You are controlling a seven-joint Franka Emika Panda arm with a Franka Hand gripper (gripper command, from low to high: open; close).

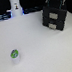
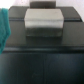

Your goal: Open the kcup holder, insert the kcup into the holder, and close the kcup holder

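The kcup [image 1: 15, 55], a small white pod with a green and blue lid, stands upright on the white table toward the exterior view's left front. The kcup holder [image 1: 55, 17], a black boxy unit, sits at the back right. My gripper [image 1: 57, 3] hangs right over the holder's top, far from the kcup. In the blurred wrist view, the holder's black surface [image 2: 45, 55] fills the picture, with a pale grey block [image 2: 44, 21] on it. My fingers are not distinct in either view.
A tall white bottle-shaped object [image 1: 16, 6] stands at the back left beside dark clutter [image 1: 1, 17]. A teal shape [image 2: 5, 27] shows at one edge of the wrist view. The white table [image 1: 44, 53] spreads between the kcup and the holder.
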